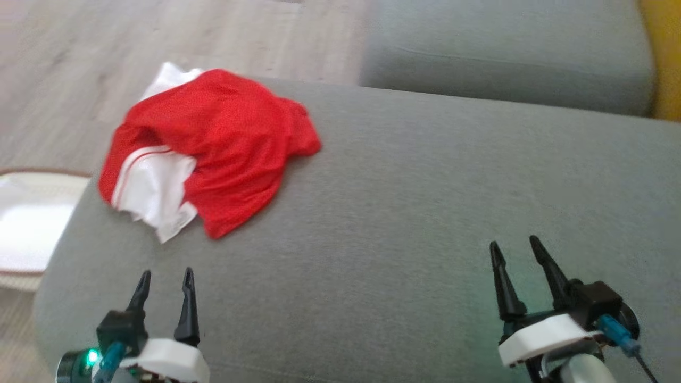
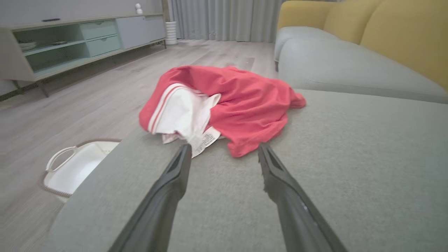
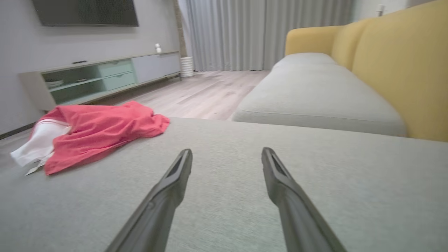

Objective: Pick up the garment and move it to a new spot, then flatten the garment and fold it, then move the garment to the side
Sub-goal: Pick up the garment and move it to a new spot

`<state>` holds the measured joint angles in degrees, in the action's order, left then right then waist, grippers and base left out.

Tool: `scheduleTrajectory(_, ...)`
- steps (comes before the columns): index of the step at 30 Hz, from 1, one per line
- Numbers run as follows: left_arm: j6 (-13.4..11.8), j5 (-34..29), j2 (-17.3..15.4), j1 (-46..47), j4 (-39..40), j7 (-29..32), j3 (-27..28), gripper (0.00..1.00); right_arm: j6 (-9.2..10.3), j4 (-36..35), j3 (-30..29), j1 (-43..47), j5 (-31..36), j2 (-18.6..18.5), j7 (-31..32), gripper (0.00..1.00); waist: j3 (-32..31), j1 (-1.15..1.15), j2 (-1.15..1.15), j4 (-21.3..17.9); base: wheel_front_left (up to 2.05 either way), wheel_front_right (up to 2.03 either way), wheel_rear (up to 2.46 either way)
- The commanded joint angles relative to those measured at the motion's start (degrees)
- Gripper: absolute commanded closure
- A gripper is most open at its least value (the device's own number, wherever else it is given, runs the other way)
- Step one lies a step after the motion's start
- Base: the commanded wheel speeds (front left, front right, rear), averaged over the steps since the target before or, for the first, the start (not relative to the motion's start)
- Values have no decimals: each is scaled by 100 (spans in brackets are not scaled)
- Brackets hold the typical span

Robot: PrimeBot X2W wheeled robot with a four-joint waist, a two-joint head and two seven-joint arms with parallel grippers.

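The task looks to be at its very start. The red and white garment (image 1: 223, 138) lies crumpled in a heap at the upper left of the head view, on the far left corner of the grey sofa cushion (image 1: 404, 213), with some white cloth hanging past the cushion's edge. Nothing has been picked up, spread or folded, so every step is left: lifting and moving it, flattening, folding, and setting it aside.

The left gripper (image 1: 166, 273) sits at the lower left of the head view, its two dark fingers spread wide and holding nothing; it is near the garment but not touching it. The right gripper (image 1: 514, 242), at the lower right, is also wide open and empty, well apart from the garment, above bare cushion.

The left wrist view brings the heap close: the cloth lies just beyond the fingertips, and a printed care label (image 2: 206, 140) shows on the white part, which the head view is too blurred to give. It also shows a white basket (image 2: 80, 168) with a handle on the wooden floor beside the cushion, cut off at the left edge in the head view.

The right wrist view sets the garment at its far left and adds the room: a low cabinet (image 3: 105, 77), a television (image 3: 84, 12), grey curtains (image 3: 238, 35) and the sofa's yellow backrest (image 3: 402, 70)
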<state>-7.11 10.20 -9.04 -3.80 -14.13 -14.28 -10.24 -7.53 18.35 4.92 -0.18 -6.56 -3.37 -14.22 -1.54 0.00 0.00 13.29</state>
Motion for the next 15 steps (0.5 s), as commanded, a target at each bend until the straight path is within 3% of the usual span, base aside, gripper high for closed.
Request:
scheduleTrajectory(1,-35,44,-84,64,216,-49,242,0,4,-145,190,-171,-30,-40,-78,0,-37,0,0,421,0,0,0)
scheduleTrajectory(10,-56,200,-149,78,491,49,338,0,4,-96,378,-296,-60,-60,-78,0,57,0,0,607,0,0,0)
scheduleTrajectory(15,1,405,-253,744,659,231,534,0,4,-219,417,-482,-46,-230,-78,0,546,0,0,544,0,0,0)
